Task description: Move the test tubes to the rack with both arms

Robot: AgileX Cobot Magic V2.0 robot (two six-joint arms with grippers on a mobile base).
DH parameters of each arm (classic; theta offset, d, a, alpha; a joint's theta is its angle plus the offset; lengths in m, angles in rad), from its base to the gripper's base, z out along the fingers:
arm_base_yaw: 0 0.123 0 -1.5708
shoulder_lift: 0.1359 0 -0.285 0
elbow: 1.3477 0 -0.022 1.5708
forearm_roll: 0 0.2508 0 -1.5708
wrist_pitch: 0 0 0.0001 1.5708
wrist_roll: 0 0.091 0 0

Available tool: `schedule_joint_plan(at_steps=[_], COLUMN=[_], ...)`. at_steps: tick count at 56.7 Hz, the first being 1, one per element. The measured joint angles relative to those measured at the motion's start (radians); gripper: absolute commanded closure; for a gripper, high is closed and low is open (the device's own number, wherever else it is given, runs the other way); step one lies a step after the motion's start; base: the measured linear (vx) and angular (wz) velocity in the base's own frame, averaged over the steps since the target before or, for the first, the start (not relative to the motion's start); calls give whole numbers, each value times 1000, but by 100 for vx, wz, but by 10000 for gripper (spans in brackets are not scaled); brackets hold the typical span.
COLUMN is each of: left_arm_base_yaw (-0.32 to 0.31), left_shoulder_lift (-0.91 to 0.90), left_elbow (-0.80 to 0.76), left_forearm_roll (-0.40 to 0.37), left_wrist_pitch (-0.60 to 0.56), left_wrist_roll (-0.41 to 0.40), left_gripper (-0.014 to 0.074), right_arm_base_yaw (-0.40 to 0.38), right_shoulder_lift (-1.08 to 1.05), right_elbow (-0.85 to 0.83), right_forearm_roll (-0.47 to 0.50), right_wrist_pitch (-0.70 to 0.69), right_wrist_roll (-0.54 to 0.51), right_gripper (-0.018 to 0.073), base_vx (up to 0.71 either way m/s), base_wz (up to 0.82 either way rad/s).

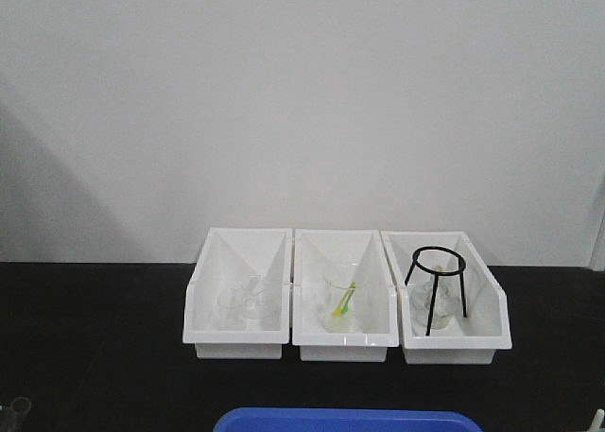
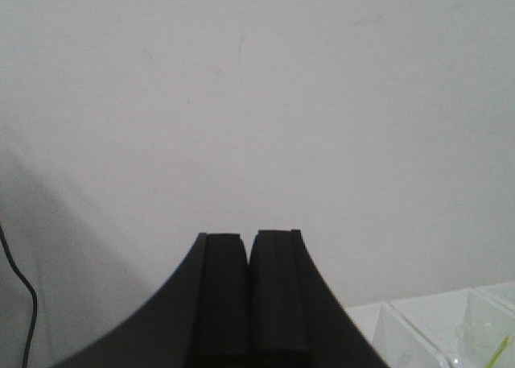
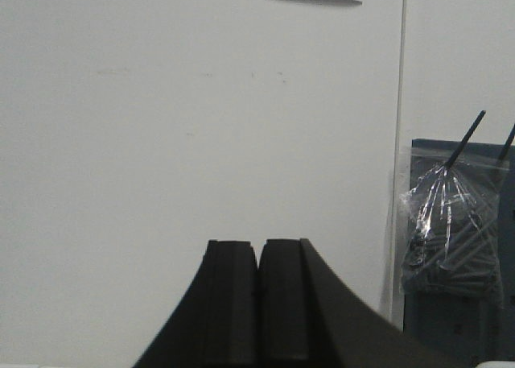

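Exterior front-facing view: three white bins stand side by side on the black table (image 1: 95, 337), against a pale wall. In the left bin (image 1: 213, 262) lies faint clear glassware. The slender pieces there look like the test tubes (image 1: 250, 290), leaning by a small beaker, though the glass is too pale to count them. The middle bin (image 1: 317, 257) holds a wider beaker (image 1: 364, 290) with a yellow-green stick (image 1: 342, 304) slanting inside it. The right bin (image 1: 454, 342) holds a black wire tripod ring (image 1: 433, 300) standing upright over something clear. A blue tray (image 1: 345, 421) edges in at the near side, and a clear round rim (image 1: 16, 408) pokes in at the near left corner, too cut off to name.

From the left wrist, the left gripper (image 2: 249, 295) is clenched, its black pads pressed together on nothing, pointing at the wall with the bin corners low to the right. The right gripper (image 3: 257, 299) is clenched the same way, bare, facing the wall. A plastic bag of dark rods (image 3: 451, 231) hangs off to its right.
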Motion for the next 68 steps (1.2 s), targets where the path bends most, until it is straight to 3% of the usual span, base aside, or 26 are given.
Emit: schedule_joint_plan(at_steps=[16, 24, 33, 40, 47, 56, 68], left_arm_base_yaw=[0, 0, 0, 0, 0, 0, 0], left_shoulder_lift=[255, 301, 321, 327, 329, 329, 329], left_elbow=[-48, -48, -48, -48, -48, -48, -48], left_forearm_roll=[1, 3, 4, 4, 4, 4, 2], left_wrist_pitch=[43, 45, 66, 87, 108, 103, 93], left_wrist_roll=[15, 71, 131, 143, 145, 145, 151], left_gripper=[594, 507, 326, 135, 8, -27, 6], right_arm_base_yaw=[0, 0, 0, 0, 0, 0, 0], right_shoulder_lift=[209, 233, 231, 231, 231, 231, 231], right_elbow=[-19, -19, -19, -19, -19, -19, -19], right_forearm_roll=[0, 0, 0, 0, 0, 0, 1], right_wrist_pitch=[7, 19, 18, 21, 44, 53, 36], right_wrist_roll=[8, 15, 23, 30, 32, 32, 32], right_gripper=[558, 513, 380, 189, -15, -152, -137], base_vx=[0, 0, 0, 0, 0, 0, 0], base_wz=[0, 0, 0, 0, 0, 0, 0])
